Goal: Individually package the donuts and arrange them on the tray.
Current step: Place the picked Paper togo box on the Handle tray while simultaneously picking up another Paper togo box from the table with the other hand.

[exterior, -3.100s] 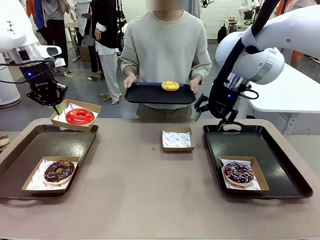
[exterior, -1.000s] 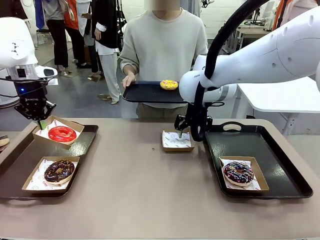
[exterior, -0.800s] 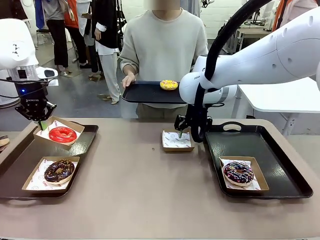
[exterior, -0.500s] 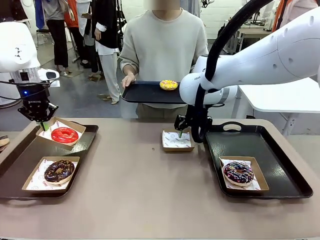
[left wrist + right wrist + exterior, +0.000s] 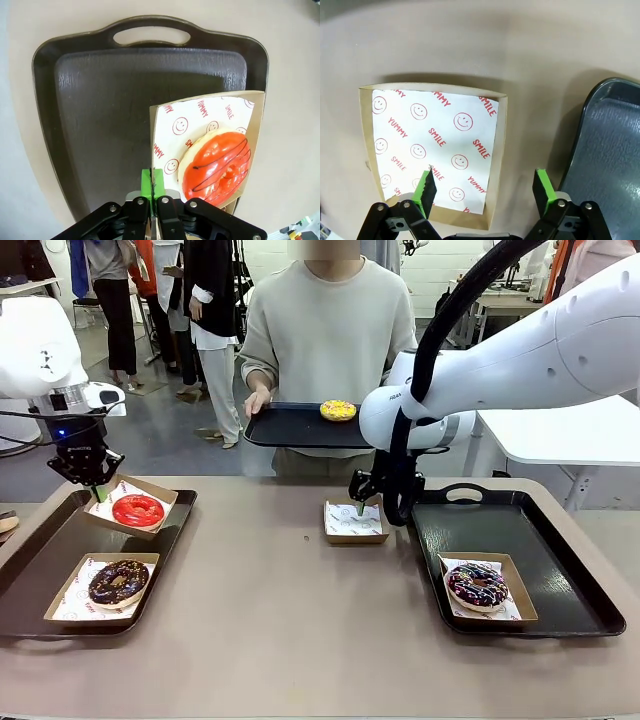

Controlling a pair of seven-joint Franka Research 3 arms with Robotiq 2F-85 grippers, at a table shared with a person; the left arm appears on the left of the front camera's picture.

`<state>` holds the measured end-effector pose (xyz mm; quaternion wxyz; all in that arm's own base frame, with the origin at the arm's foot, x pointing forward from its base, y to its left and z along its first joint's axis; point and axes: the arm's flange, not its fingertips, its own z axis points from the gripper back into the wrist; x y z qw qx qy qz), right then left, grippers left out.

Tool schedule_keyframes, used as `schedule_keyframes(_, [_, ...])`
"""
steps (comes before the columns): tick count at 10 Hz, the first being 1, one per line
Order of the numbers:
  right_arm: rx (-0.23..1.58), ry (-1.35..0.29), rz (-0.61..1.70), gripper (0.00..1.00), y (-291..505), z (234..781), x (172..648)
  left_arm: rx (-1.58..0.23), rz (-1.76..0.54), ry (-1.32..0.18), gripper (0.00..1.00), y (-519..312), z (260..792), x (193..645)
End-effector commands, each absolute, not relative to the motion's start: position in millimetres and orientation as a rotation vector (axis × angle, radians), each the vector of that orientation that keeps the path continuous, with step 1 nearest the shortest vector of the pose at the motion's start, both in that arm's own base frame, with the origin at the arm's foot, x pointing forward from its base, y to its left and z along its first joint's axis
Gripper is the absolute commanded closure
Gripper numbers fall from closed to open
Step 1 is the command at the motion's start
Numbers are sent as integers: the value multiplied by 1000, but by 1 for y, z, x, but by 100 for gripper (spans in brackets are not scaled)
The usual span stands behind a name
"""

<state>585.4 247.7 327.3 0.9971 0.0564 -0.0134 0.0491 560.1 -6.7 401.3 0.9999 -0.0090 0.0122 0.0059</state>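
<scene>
The job is sitting roughly midway, I judge: taking 12 o'clock as the person's side of the counter (image 5: pixel 300 630), the chocolate donut (image 5: pixel 118 581) is lying boxed at the 6 o'clock end of the left tray (image 5: pixel 55 550), and the purple sprinkled donut (image 5: pixel 477 585) is lying boxed toward 6 o'clock on the right tray (image 5: pixel 565 565). The red donut (image 5: pixel 138 509) is sitting in its paper-lined carton (image 5: pixel 252 125) at the left tray's 12 o'clock end, where the left fingers (image 5: pixel 150 181) are pinching the carton's 9 o'clock wall, pressed together on the cardboard. The carton is tilting slightly and, in the wrist view, overhanging one long edge of the tray; whether its base is touching the tray I cannot tell, so I am counting this placement as unfinished. The yellow donut (image 5: pixel 338 410) is waiting unpackaged on the small black tray (image 5: pixel 285 428) that the person is holding out at 12 o'clock, beyond the counter's far edge. An empty lined carton (image 5: pixel 432 145) is standing at the counter's centre for it. The left arm is pointing straight down over its tray's 12 o'clock end. The right arm is reaching in from 3 o'clock with its wrist vertical, and the right fingers (image 5: pixel 426 187) are hanging spread wide and empty, straddling the empty carton's 3 o'clock wall, one finger over the liner and the other outside, between carton and right tray.
</scene>
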Motion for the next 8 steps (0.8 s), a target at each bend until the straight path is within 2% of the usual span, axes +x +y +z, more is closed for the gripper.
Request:
schedule_keyframes(1, [104,-56,111,0,242,326,578,-17,61,-4,99,-13,394,564])
schedule_keyframes(8, [124,-55,121,0,238,327,577,-11,94,5,99,-25,369,572])
